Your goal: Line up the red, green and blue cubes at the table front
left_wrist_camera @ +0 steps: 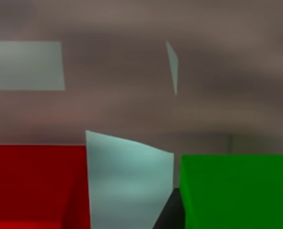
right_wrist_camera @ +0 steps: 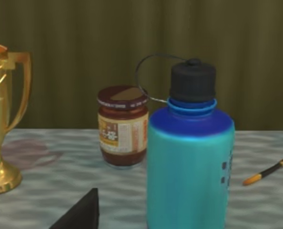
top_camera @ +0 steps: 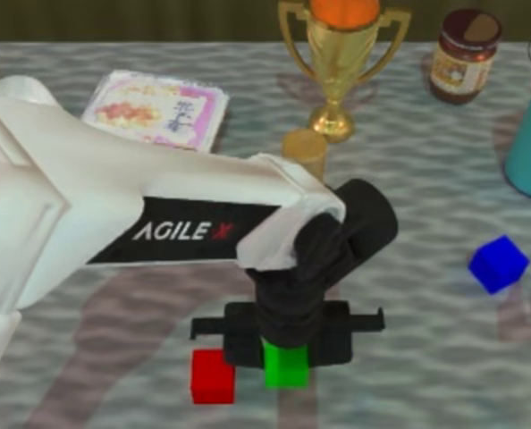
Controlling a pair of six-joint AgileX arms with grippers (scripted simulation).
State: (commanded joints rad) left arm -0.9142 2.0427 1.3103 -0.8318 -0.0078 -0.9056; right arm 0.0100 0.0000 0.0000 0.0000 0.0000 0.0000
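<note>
Left tool over green cube; sauce jar lidded.

The trophy gleams like polished gold metal, glossy all over. Just right of it, the jar looks like shiny glass with a paper label. Left of the trophy lies a glossy packet. The red cube, green cube and blue cube are flat, matt. The table looks smooth, with a rippled print.
</note>
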